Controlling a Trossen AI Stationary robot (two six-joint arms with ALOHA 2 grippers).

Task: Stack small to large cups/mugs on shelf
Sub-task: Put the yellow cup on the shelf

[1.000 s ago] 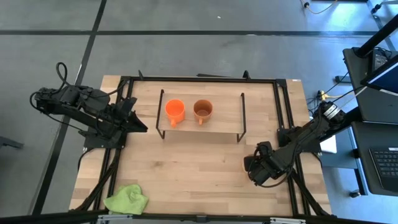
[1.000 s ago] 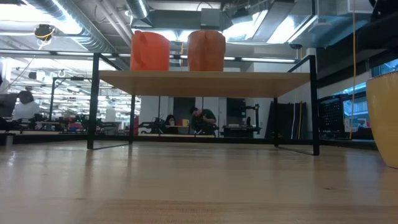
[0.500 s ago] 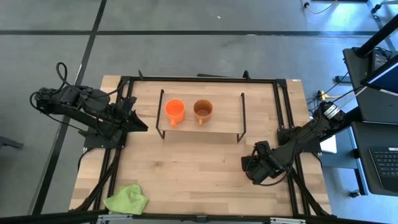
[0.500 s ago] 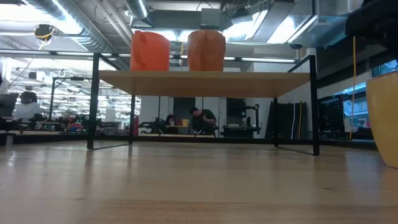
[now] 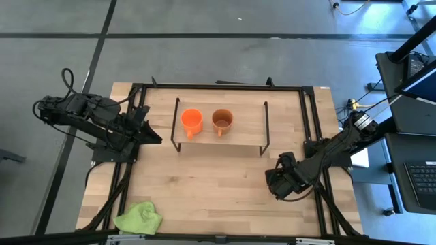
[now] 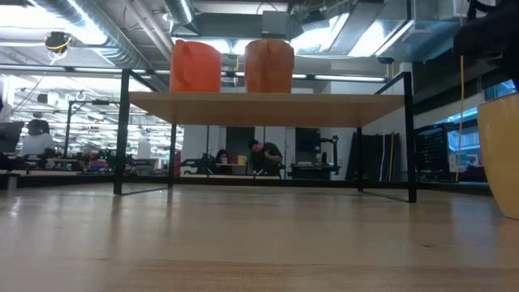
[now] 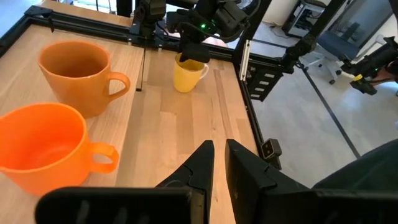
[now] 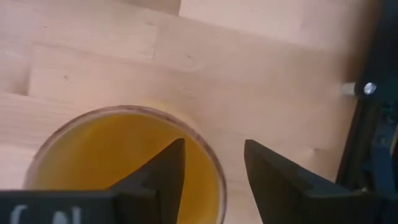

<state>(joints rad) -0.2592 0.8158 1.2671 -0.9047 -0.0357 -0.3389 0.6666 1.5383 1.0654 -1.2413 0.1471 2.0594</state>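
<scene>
The bright orange mug [image 5: 191, 121] and the brown mug [image 5: 223, 120] stand upright side by side on the shelf [image 5: 242, 133], a light-wood board on black wire legs. The yellow-orange mug [image 7: 186, 74] stands upright on the tabletop to the shelf's right and nearer; it also shows in the low view [image 6: 501, 154]. My right gripper [image 8: 214, 145] is open above it, pointing down, with one finger over the mug's inside and the other outside its rim [image 8: 208, 152]. My left gripper [image 7: 219, 145] is shut and empty, left of the shelf.
A lime-green cloth [image 5: 139, 218] lies at the table's near left corner. A black frame [image 5: 310, 122] runs round the tabletop. Bare wood lies between the shelf and the table's near edge.
My right gripper has kept about the same height over the yellow-orange mug; its dark body has come into the top right of the low view. The mugs have stayed where they were.
</scene>
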